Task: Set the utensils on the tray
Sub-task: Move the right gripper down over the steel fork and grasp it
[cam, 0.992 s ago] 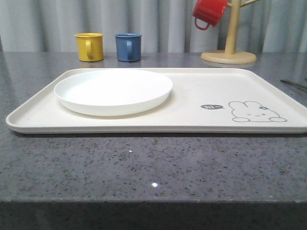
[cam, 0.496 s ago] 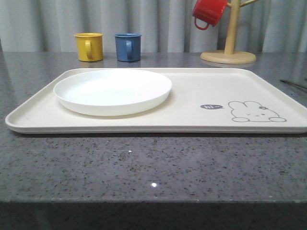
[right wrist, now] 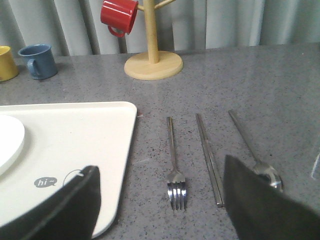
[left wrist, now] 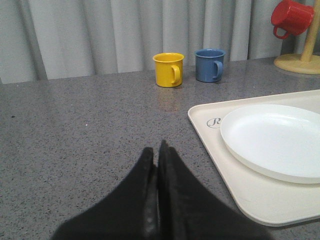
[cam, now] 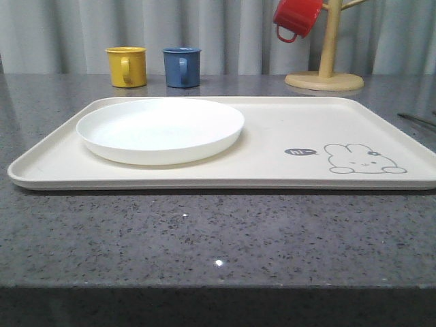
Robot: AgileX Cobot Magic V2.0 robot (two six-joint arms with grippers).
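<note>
1. All three utensils are lying on the bare table (right wrist: 280, 75) just off the tray's right edge, side by side and roughly parallel. The fork (right wrist: 174, 165) is nearest the tray, the chopsticks (right wrist: 209, 157) are in the middle and the spoon (right wrist: 252, 152) is furthest out. None of them touches the tray. The right wrist view shows them properly; the front view only catches a thin dark sliver at the far right edge.
2. The tray (cam: 272, 136) sits flat on the grey speckled table. The white plate (cam: 160, 129) is on its left half and the rabbit drawing (cam: 364, 159) with the "hi~" bubble is on the right.
3. The right gripper (right wrist: 160, 200) is spread wide open with nothing in it, one finger over the tray corner and the other partly covering the spoon's bowl.
4. The left gripper (left wrist: 157, 150) has its fingers pressed together, empty, over the bare table to the left of the tray.
5. Further back, the yellow mug (cam: 127, 66) and blue mug (cam: 182, 67) stand next to each other, and the red mug (cam: 297, 17) hangs on the wooden mug tree (cam: 325, 68).
</note>
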